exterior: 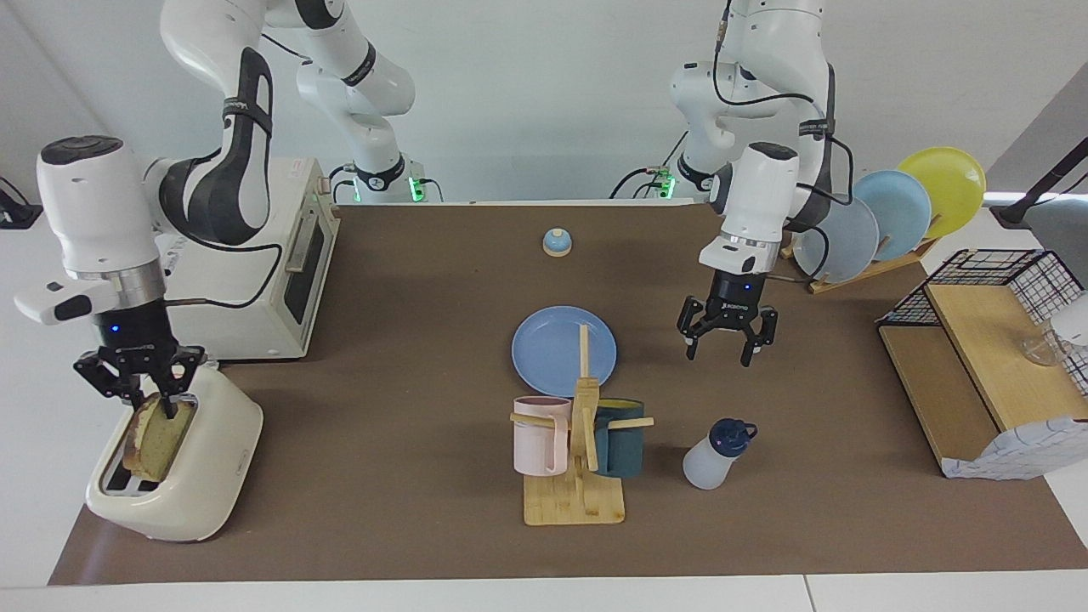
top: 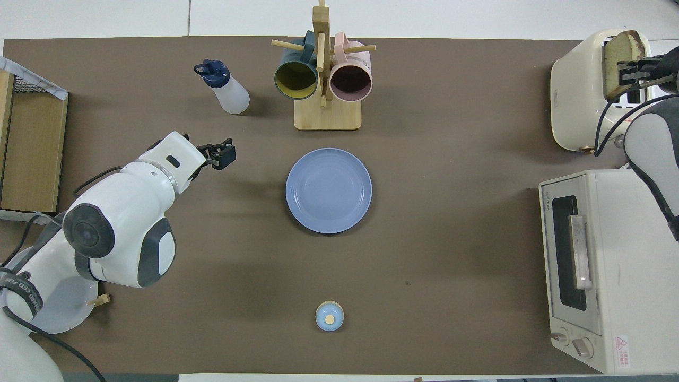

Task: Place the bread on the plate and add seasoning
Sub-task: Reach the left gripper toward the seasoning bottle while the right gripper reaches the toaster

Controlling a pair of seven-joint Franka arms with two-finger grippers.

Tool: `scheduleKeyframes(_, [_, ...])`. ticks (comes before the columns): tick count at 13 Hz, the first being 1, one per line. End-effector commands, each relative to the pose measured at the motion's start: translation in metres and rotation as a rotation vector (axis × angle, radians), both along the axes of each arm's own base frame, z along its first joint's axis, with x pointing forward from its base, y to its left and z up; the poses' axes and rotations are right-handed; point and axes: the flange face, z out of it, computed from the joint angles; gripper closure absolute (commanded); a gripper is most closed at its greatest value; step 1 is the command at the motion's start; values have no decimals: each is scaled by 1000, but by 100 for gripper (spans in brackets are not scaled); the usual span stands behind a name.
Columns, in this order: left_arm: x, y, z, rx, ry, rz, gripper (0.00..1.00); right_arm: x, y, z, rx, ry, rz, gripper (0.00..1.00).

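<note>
Bread (exterior: 157,435) upright in toaster (exterior: 174,463) slot at right arm's end of tabletop (exterior: 408,340). Right gripper (exterior: 153,406) down at slice's top edge, fingers closing on it. Left gripper (exterior: 721,351) spread wide, empty, over bare tabletop between plate (exterior: 552,344) and seasoning (exterior: 716,455). Plate mid-tabletop, bare. Seasoning upright beside mug rack (exterior: 578,450), farther from robots than plate.
</note>
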Motion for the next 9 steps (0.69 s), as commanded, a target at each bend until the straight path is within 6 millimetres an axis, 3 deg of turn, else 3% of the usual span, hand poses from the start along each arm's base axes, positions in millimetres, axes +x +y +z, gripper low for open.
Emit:
scheduleKeyframes(1, [12,-9,-26,-35,-31,19,0,18,-1,24,-49,-22,53,100])
scheduleKeyframes(3, [24,-17,-36,-44,-41,18,0,23,1,37,-85,57,73,100])
scheduleKeyframes(5, [36,-24,-38,-53,-49,21,0,19,13,67,-80,105,89,100])
scheduleKeyframes(6, [40,-23,-39,-58,-51,30,0,11,36,79,-75,144,115,100])
scheduleKeyframes(7, [45,-19,-38,-59,-55,43,0,-7,74,113,-79,157,162,100])
scheduleKeyframes(9, [58,-21,-39,-51,-72,47,0,-36,134,138,-70,235,229,100])
